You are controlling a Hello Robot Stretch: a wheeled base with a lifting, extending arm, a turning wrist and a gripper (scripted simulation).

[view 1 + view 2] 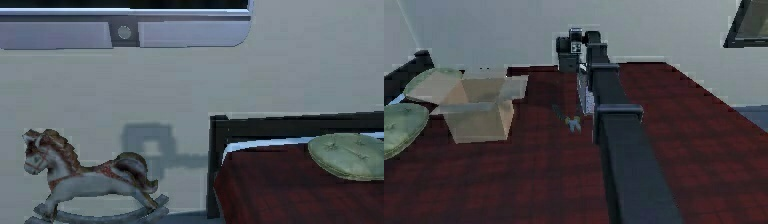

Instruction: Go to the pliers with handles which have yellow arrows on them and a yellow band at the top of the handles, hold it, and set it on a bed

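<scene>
Had the arm (619,130) reaching far out across the bed (504,185), likely so that anything carried would come down on the dark red cover. Could not tell the state of the jaws, nor whether anything was held. Made out a small grey-blue blob (572,122) just left of the arm, low against the cover: possibly the pliers, too small to confirm. Noted an open cardboard box (476,108) and green cushions (402,128) further left on the bed, clear of the blob. Found a rocking horse (90,175) on the floor beside the bed, no hindrance to the arm.
</scene>
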